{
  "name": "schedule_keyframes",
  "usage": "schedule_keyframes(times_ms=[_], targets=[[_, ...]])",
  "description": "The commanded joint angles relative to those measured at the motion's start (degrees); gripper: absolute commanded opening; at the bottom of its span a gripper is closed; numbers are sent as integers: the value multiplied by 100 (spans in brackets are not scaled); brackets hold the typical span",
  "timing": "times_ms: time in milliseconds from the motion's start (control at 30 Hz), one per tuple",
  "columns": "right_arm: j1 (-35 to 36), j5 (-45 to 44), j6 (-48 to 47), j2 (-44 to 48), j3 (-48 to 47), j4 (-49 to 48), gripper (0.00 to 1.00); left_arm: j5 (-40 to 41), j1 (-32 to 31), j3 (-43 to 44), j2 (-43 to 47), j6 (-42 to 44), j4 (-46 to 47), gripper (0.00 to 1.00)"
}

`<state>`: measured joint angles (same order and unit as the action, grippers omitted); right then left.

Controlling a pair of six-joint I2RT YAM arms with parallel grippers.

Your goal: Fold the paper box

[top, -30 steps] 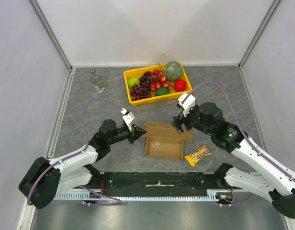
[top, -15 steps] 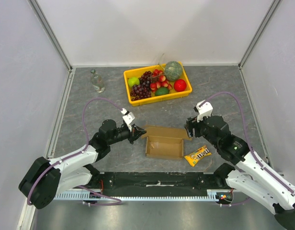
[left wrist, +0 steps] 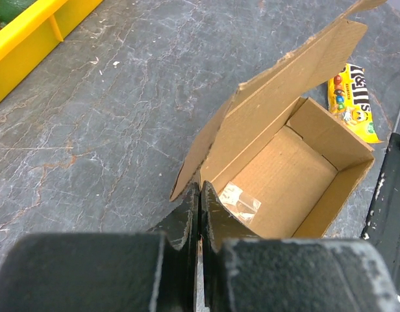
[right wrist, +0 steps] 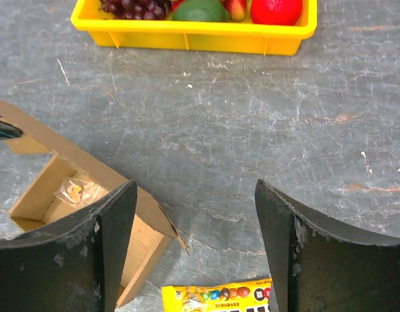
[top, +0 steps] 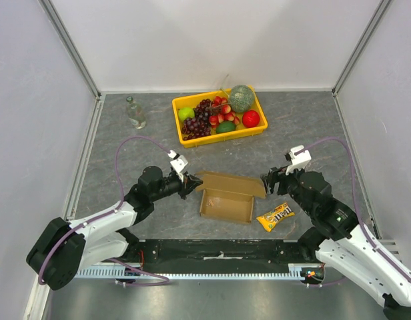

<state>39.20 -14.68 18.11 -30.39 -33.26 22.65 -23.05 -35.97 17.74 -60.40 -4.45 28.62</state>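
The paper box [top: 237, 208] is an open brown carton near the table's front centre, its lid flap [top: 233, 183] standing up along the far side. A small clear packet [top: 215, 201] lies inside. My left gripper [top: 187, 185] is shut on the lid flap's left end; in the left wrist view the pads [left wrist: 187, 214] pinch cardboard at the corner of the box [left wrist: 287, 166]. My right gripper [top: 269, 183] is open and empty, just right of the box's far right corner. In the right wrist view [right wrist: 197, 188] the box [right wrist: 145, 227] sits to the lower left.
A yellow candy packet [top: 275, 216] lies right of the box and shows below my right gripper's fingers [right wrist: 216, 298]. A yellow fruit tray [top: 222, 138] stands at the back centre. A small clear bottle [top: 134, 112] stands at the back left.
My right arm has drawn back from the box's lid flap, moving right and toward the front. The lid flap is held at its left end. My left gripper keeps its hold, unmoved.
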Motion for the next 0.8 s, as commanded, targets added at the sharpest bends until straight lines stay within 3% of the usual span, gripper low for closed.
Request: schedule_keyframes(times_ms=[0, 367, 767], targets=[[-9, 61, 70, 8, -339, -34, 80, 326, 37, 169, -24, 225, 100, 2], [-18, 377, 220, -10, -111, 108, 77, 679, 274, 274, 116, 286, -41, 2], [-18, 1081, -791, -1583, -225, -753, 80, 415, 441, 450, -95, 374, -50, 2]])
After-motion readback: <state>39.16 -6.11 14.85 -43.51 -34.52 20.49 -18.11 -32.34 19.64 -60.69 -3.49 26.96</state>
